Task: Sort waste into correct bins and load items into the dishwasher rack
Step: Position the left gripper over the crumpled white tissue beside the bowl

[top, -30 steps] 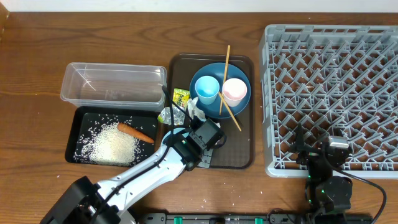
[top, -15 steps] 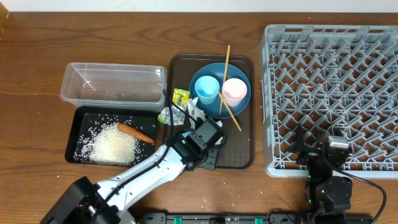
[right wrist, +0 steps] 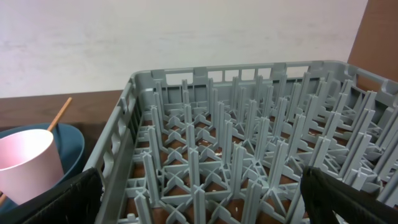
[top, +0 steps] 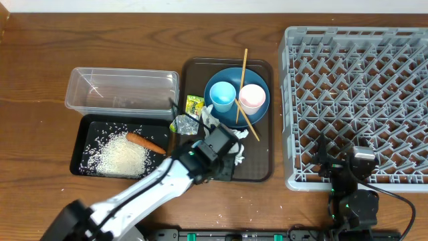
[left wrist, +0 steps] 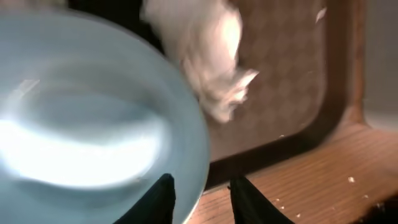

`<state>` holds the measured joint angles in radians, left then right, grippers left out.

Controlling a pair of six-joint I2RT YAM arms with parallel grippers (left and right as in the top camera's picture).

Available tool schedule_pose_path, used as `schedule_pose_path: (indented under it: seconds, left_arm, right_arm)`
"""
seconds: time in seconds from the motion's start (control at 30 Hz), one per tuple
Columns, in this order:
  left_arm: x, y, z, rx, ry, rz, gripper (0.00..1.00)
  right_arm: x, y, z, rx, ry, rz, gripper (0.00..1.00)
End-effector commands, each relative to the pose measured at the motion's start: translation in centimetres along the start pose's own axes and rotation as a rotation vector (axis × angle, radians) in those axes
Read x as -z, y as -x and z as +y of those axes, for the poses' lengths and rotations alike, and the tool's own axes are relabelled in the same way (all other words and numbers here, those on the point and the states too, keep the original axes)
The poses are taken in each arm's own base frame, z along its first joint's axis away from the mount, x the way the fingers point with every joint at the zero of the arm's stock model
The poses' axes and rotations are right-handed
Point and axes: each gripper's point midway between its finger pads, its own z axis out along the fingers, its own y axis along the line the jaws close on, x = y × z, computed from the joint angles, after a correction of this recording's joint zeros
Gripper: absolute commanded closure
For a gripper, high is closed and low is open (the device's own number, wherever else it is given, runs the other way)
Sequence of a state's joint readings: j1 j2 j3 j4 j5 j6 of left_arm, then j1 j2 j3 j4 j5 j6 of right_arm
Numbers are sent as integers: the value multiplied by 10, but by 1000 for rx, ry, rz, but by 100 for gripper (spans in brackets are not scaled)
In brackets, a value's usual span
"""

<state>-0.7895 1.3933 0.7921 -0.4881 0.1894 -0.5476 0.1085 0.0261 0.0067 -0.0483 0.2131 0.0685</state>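
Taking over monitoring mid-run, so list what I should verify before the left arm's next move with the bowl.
1. Left gripper jaws straddle the rim of the pale blue bowl: ok.
2. Grip firm on that rim: cannot tell, the wrist view is blurred.
3. Tissue lies on the brown tray, not in the bowl: ok.
4. Dishwasher rack has free pegs: ok.
5. Right gripper open, away from the tray: ok.

A brown serving tray (top: 262, 166) with a raised rim and rounded corners lies flat on the dark wooden counter (top: 40, 67). In the left wrist view, the tray's floor (left wrist: 283, 74) has a fine checkered texture and its rim meets the wood (left wrist: 311, 180). A white wall (right wrist: 186, 37) stands behind the counter.
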Motion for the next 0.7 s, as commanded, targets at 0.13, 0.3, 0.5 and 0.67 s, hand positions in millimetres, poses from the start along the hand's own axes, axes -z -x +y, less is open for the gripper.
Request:
schedule_pose_path:
  seconds: [0.13, 0.3, 0.5, 0.67]
  left_arm:
    - [50, 37, -12, 10, -96, -185, 61]
    - [53, 47, -19, 1, -124, -226, 55]
    - [33, 57, -21, -10, -120, -225, 47]
    - [10, 65, -22, -68, -108, -222, 47]
  right_arm:
    - [0, -2, 3, -3, 13, 6, 1]
    - [0, -2, 3, -3, 13, 6, 1]
    - [0, -2, 3, -3, 13, 6, 1]
    - [0, -2, 3, -3, 13, 6, 1]
